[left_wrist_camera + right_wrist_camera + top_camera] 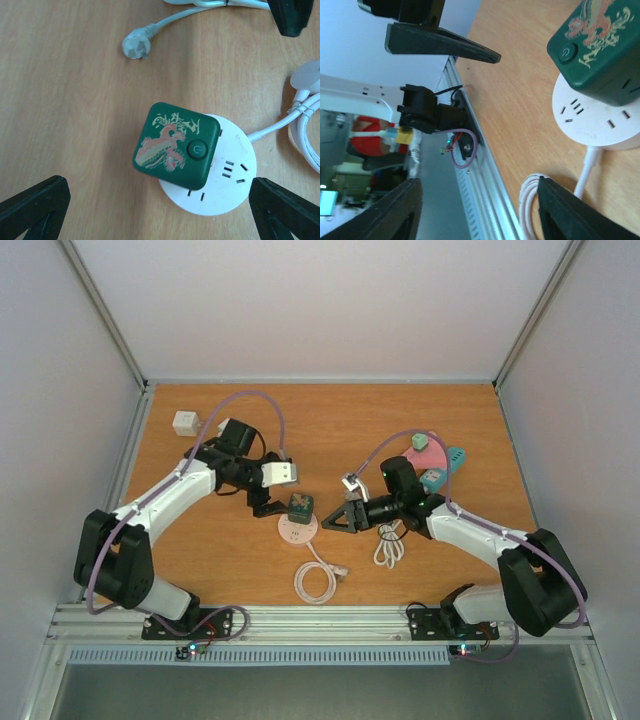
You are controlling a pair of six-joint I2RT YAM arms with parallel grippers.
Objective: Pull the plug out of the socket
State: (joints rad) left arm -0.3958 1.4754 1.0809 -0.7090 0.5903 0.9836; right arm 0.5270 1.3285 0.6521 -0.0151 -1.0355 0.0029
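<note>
Our wooden table (330,430) is walled in white, and near its middle front, between the two arms, the green plug (176,145) sits pressed into the round white socket (237,172). We see the left gripper (268,504) spread wide over the plug, its fingers (35,207) either side and touching nothing. The right gripper (337,517) is spread too, empty, just beside the socket's right. A white cable (318,582) lies coiled near the front edge.

Wooden table (330,420), round white socket (290,532), coiled cable (305,588), white cube (185,423), pastel adapters (455,457)
</note>
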